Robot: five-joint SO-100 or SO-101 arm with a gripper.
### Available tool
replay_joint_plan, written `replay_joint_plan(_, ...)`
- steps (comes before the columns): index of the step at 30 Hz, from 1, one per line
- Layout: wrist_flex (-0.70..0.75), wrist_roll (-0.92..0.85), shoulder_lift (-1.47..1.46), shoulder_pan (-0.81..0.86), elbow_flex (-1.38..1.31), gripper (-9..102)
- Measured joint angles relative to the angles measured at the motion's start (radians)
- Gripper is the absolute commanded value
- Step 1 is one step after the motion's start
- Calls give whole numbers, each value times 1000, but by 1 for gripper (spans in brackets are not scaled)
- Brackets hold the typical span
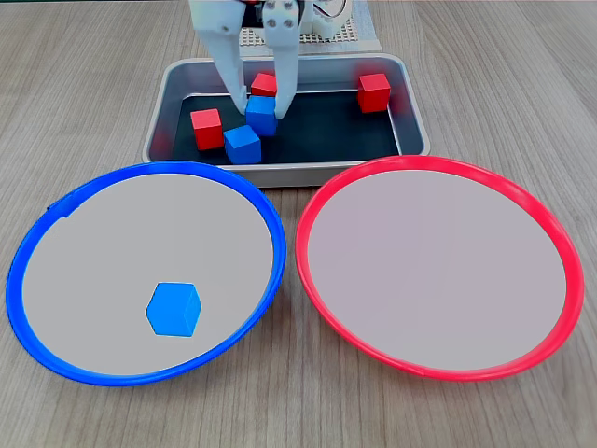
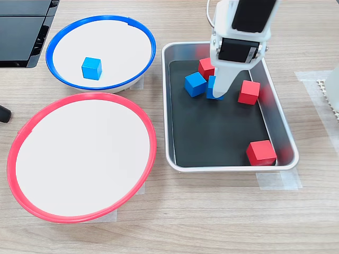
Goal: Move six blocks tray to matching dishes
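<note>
The silver-grey tray [image 1: 280,172] [image 2: 172,106] holds two blue blocks and three red ones. My white gripper [image 1: 262,105] [image 2: 216,92] reaches down into it, and its fingers press both sides of one blue block [image 1: 261,116] [image 2: 211,88], shut on it. The second blue block [image 1: 242,144] [image 2: 195,84] lies right beside it. Red blocks sit at the tray's left [image 1: 206,128] [image 2: 249,91], behind the gripper [image 1: 264,84] [image 2: 206,67] and in a corner [image 1: 374,91] [image 2: 260,152]. The blue-rimmed dish [image 1: 56,215] [image 2: 53,42] holds one blue block [image 1: 173,309] [image 2: 91,68]. The red-rimmed dish [image 1: 438,280] [image 2: 79,159] has nothing in it.
A white mesh plate [image 1: 322,37] [image 2: 329,90] lies beyond the tray by the arm's base. A black flat device [image 2: 21,32] sits at the table's corner next to the blue dish. The two dishes stand close side by side, right in front of the tray.
</note>
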Motion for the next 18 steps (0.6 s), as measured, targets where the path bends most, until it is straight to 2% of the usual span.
replay_joint_plan(2, 107, 126, 34, -54, -132, 0)
replay_joint_plan(3, 114, 172, 35, -72, -164, 0)
replay_joint_plan(6, 57, 439, -9, -81, -331, 0)
replay_joint_plan(9, -34, 586, -112, -49, -426, 0)
replay_joint_plan(14, -225, 607, -348, 69, -503, 2)
replay_joint_plan(15, -247, 592, -382, 77, -512, 10)
replay_joint_plan(18, -304, 578, -437, 112, -529, 22)
